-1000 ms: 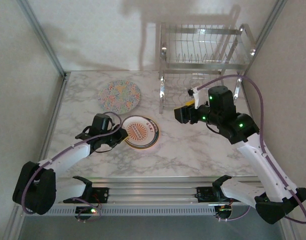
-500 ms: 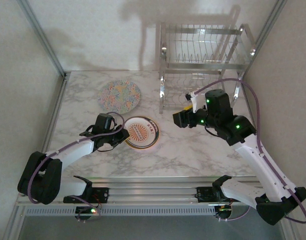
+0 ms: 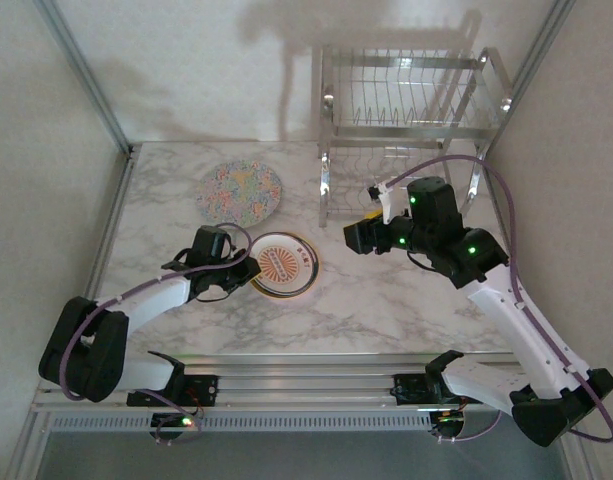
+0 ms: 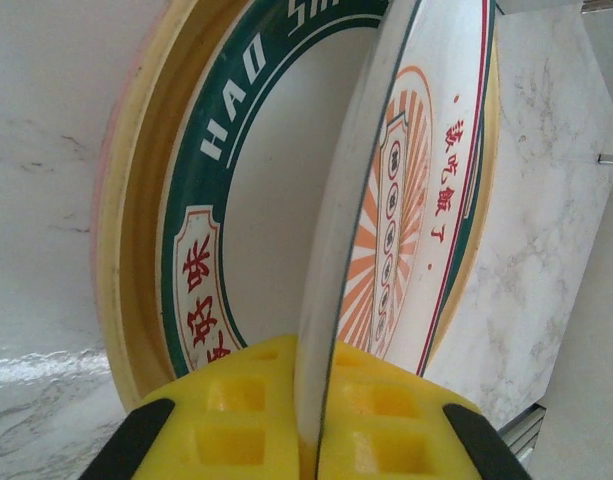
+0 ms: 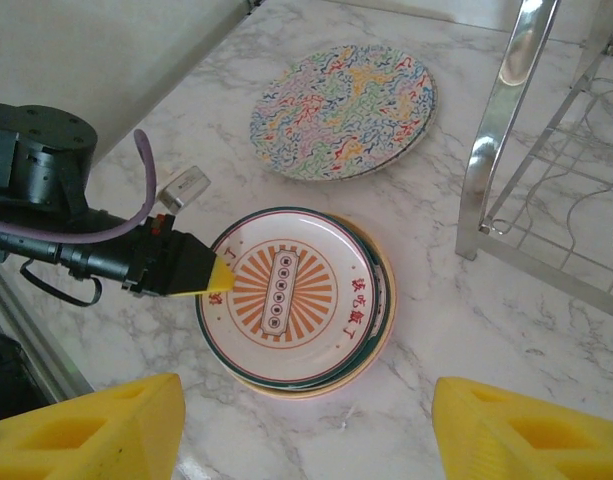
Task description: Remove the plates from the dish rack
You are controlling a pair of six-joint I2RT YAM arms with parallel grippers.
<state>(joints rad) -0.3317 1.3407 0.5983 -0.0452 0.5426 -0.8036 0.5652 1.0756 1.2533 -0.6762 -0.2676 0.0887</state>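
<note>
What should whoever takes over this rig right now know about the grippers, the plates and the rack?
Left gripper: shut on the rim of the sunburst plate, which lies atop the stack.
Right gripper: open, empty, beside the dish rack.
Speckled plate: flat on the table.
Done: upper rack slots look unloaded.
Left: release the sunburst plate, check the lower tier.

Marble table (image 3: 386, 300), speckled plate (image 3: 241, 192), plate stack (image 3: 283, 264), dish rack (image 3: 416, 130)

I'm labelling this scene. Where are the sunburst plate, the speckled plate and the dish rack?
White round plate with orange sunburst centre and green rim (image 5: 283, 292): right wrist view, its centre.
Pastel speckled round plate (image 5: 343, 110): right wrist view, its middle.
Shiny chrome wire dish rack (image 3: 406, 130): top external view, upper shelf's front rail.
</note>
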